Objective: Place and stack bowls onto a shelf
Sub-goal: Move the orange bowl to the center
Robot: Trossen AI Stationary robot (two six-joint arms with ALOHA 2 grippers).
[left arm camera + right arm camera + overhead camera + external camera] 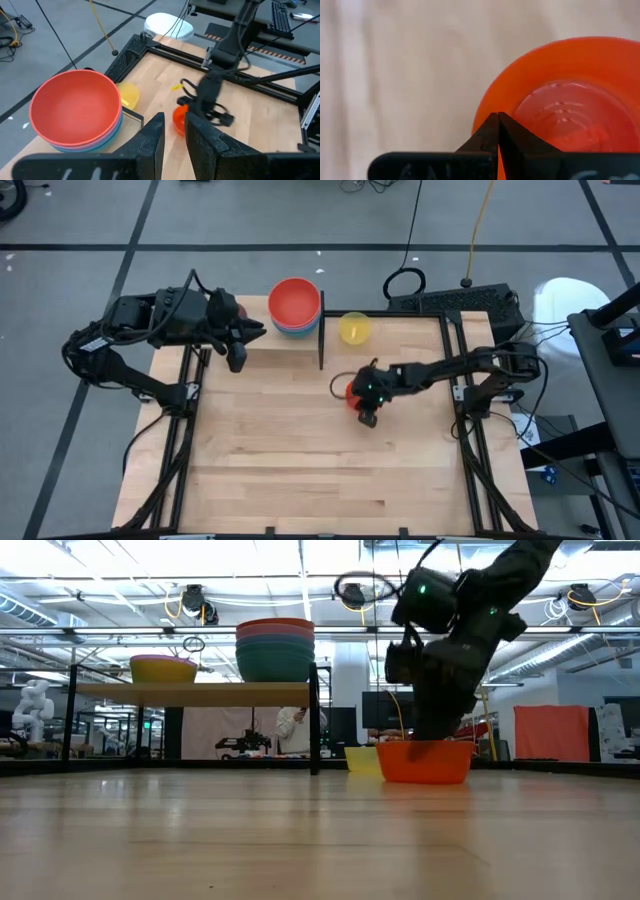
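right gripper [366,402]: right of the table's middle, jaws pinched tight on the near rim of the orange bowl [424,761], whose base looks to rest on the wood.
orange bowl risk: a thin one-sided rim pinch; as i judge it, the bowl could tilt or slip out when lifted.
yellow bowl [354,327]: on the table near the far edge, just right of the black end bar [321,340].
shelf [190,693]: along the far edge, carrying the large stack with the red bowl [295,301] on top.
shelf risk: the carried bowl could clip the bar or stack.
left gripper [243,343]: waits at the shelf's left end, jaws narrowly apart, empty.
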